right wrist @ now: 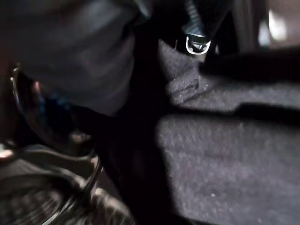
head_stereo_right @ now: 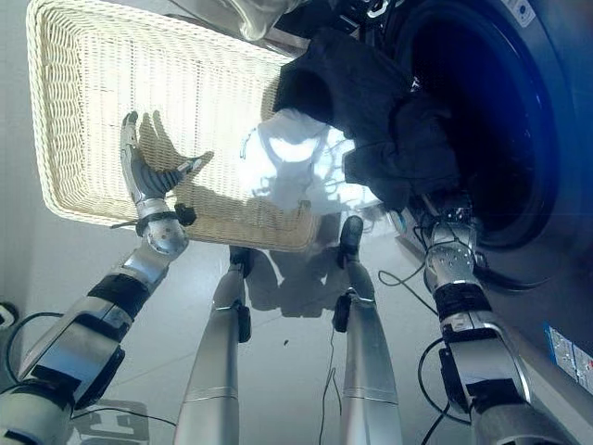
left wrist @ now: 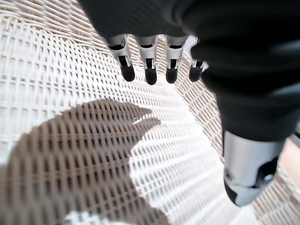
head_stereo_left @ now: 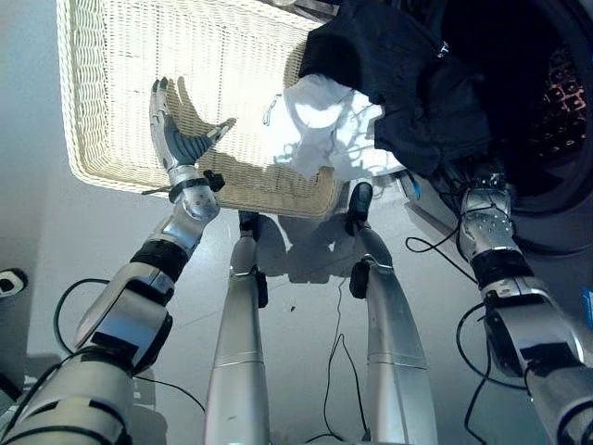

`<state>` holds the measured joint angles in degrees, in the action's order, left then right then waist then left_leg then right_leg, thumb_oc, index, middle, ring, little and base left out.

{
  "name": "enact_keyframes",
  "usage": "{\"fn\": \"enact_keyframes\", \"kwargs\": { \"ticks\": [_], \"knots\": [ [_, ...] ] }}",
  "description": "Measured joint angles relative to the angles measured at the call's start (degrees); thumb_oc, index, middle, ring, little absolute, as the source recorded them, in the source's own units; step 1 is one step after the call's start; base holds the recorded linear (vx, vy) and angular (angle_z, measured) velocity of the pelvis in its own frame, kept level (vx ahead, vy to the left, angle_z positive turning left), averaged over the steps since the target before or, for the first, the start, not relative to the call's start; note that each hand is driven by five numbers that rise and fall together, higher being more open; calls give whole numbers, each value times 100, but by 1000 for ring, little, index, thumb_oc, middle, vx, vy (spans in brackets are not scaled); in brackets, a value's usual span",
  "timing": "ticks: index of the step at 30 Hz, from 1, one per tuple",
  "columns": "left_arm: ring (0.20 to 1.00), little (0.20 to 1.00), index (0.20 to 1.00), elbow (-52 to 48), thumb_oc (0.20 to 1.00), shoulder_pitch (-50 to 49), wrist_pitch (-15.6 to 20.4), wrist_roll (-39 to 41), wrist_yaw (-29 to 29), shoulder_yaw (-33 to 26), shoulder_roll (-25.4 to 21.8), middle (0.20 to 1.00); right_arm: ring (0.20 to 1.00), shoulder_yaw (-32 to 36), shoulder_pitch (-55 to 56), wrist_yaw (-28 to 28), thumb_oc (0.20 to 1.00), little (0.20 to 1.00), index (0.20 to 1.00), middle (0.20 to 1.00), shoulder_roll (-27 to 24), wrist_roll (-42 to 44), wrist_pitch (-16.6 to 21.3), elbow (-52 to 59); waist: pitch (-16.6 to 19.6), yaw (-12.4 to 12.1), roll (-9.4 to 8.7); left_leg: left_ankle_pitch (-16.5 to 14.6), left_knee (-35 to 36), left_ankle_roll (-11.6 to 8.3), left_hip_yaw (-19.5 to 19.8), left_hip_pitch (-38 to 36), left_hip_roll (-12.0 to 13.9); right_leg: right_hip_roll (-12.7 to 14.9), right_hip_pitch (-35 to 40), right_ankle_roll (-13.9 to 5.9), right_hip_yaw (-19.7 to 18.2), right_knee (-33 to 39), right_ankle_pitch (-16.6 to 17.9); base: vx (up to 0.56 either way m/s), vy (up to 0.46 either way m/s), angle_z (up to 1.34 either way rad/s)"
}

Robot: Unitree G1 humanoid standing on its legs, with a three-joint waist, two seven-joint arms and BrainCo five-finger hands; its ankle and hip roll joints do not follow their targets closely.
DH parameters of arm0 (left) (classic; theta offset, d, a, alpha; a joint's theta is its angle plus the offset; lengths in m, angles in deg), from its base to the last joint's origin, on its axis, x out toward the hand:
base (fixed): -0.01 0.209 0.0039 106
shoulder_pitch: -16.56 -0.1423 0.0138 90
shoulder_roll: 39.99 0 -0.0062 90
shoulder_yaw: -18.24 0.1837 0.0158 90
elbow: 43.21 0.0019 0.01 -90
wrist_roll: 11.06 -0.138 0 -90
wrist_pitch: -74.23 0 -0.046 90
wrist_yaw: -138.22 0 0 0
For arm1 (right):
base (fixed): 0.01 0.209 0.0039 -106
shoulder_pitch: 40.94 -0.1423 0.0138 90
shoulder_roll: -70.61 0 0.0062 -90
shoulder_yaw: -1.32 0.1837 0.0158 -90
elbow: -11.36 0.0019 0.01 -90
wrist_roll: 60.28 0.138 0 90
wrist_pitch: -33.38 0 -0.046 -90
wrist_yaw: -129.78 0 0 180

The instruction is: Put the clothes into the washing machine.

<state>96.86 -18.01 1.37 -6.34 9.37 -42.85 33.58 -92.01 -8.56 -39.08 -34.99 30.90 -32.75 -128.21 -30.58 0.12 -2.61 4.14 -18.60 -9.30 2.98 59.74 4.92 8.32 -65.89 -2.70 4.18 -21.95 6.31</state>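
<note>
A dark garment (head_stereo_left: 408, 83) drapes from the far right corner of the wicker basket (head_stereo_left: 69, 111) across to the rim of the washing machine's drum opening (head_stereo_right: 482, 120). Under it, a white garment (head_stereo_left: 320, 125) lies crumpled over the basket's right edge. My left hand (head_stereo_left: 176, 139) hovers open above the bare basket floor, left of the clothes, with its fingers (left wrist: 150, 70) straight and touching nothing. My right arm reaches up to the dark garment at the drum's lower rim. Its wrist (head_stereo_left: 486, 227) shows below the cloth, which covers the hand. The right wrist view shows dark fabric (right wrist: 225, 154) very close.
The basket stands on a pale grey floor (head_stereo_left: 56, 232), hard against the machine's front on its right. The drum's perforated wall (head_stereo_left: 565, 88) shows inside the dark opening. A small white and black object (head_stereo_left: 7, 281) sits at the left edge of the floor.
</note>
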Motion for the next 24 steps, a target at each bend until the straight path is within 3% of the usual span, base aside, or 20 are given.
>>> {"fn": "enact_keyframes", "kwargs": {
  "ticks": [2, 4, 5, 6, 8, 11, 13, 15, 17, 18, 19, 20, 24],
  "knots": [
    [1000, 1000, 1000, -79, 1000, -169, 18, -2, 9, 141, -17, 1000, 200, -210, -589, 1298, 200, 200, 200, 200, -702, -850, 505, -68, -1, -109, -2, -30, -88, 4, 9, 44, 11, -25, 27, -9, 3, 80, 60, -25, -65, -6],
    [1000, 1000, 1000, -97, 1000, -301, 9, 8, 8, 135, -51, 1000, 200, -210, -835, 1913, 200, 200, 200, 200, -948, -1416, 948, 10, -1, -109, -4, -30, -87, 4, 56, 47, 15, -43, 93, -13, 27, 190, 114, -9, -19, -1],
    [1000, 1000, 1000, -151, 1000, -543, 7, 63, -1, 136, -137, 1000, 200, -205, -908, 2717, 200, 200, 200, 200, -1023, -2038, 1441, 228, -3, -112, -7, -37, -93, 17, 60, 71, 10, -47, 134, -38, 32, 313, 175, 0, 0, 0],
    [1000, 1000, 1000, -150, 1000, -588, 5, 66, -15, 134, -180, 1000, 200, -205, -900, 2921, 200, 200, 200, 200, -1056, -2178, 1460, 290, -7, -104, -17, -41, -97, 24, 61, 77, 6, -48, 147, -42, 35, 346, 193, -22, -21, -5],
    [1000, 1000, 1000, -133, 1000, -720, -15, 120, -160, 117, -460, 1000, 200, -214, -795, 3972, 200, 200, 200, 200, -1176, -2711, 1482, 425, -19, -100, -41, -93, -200, 76, 42, 163, -1, -51, 170, -36, 17, 490, 331, -5, 0, -6],
    [1000, 1000, 1000, -100, 1000, -732, -16, 137, -291, 72, -620, 1000, 200, -213, -751, 4353, 200, 200, 200, 200, -1216, -2758, 1434, 418, -28, -102, -57, -166, -330, 111, 23, 190, -15, -43, 195, -61, -17, 499, 351, 15, 10, -4],
    [1000, 1000, 1000, 1, 1000, -707, 32, 179, -431, -48, -652, 1000, 253, -214, -739, 4412, 253, 253, 253, 253, -1218, -2750, 1338, 353, -30, -111, -62, -220, -428, 132, 13, 192, -20, -42, 231, -73, -37, 502, 357, 13, 4, -2],
    [1000, 1000, 1000, 120, 1000, -693, 98, 181, -531, -79, -660, 1000, 200, -214, -748, 4420, 200, 200, 200, 200, -1217, -2749, 1280, 195, -32, -118, -65, -231, -466, 142, 21, 191, -31, -31, 259, -84, -38, 502, 365, 0, 0, 0],
    [1000, 1000, 1000, 182, 1000, -713, 122, 179, -613, -61, -657, 1000, 200, -214, -783, 4440, 200, 200, 200, 200, -1218, -2750, 1230, 70, -33, -117, -67, -234, -486, 149, 28, 191, -49, -12, 274, -96, -36, 501, 373, 0, 0, 0],
    [1000, 1000, 1000, 222, 1000, -719, 132, 180, -646, -55, -654, 1000, 250, -214, -793, 4454, 250, 250, 250, 250, -1218, -2754, 1187, 14, -33, -119, -67, -234, -501, 153, 28, 190, -60, -2, 281, -103, -40, 500, 378, 0, 0, 0],
    [1000, 1000, 1000, 222, 1000, -719, 132, 180, -646, -55, -654, 1000, 250, -214, -793, 4454, 250, 250, 250, 250, -1218, -2754, 1187, 14, -33, -119, -67, -234, -501, 153, 28, 190, -60, -2, 281, -103, -40, 500, 378, 23, 37, 1],
    [1000, 1000, 1000, 255, 1000, -721, 179, 180, -660, -48, -657, 1000, 1000, -214, -848, 4482, 1000, 1000, 1000, 1000, -1218, -2755, 1165, -83, -33, -120, -67, -228, -504, 161, 27, 191, -69, 5, 281, -112, -47, 500, 385, 21, 37, 1],
    [1000, 1000, 1000, 272, 1000, -775, 276, 181, -666, -32, -657, 1000, 1000, -240, -856, 4218, 1000, 1000, 1000, 1000, -1216, -2751, 1055, -140, -33, -119, -66, -223, -498, 167, 26, 174, -91, 19, 293, -119, -58, 499, 389, 6, 10, 0]
  ]
}}
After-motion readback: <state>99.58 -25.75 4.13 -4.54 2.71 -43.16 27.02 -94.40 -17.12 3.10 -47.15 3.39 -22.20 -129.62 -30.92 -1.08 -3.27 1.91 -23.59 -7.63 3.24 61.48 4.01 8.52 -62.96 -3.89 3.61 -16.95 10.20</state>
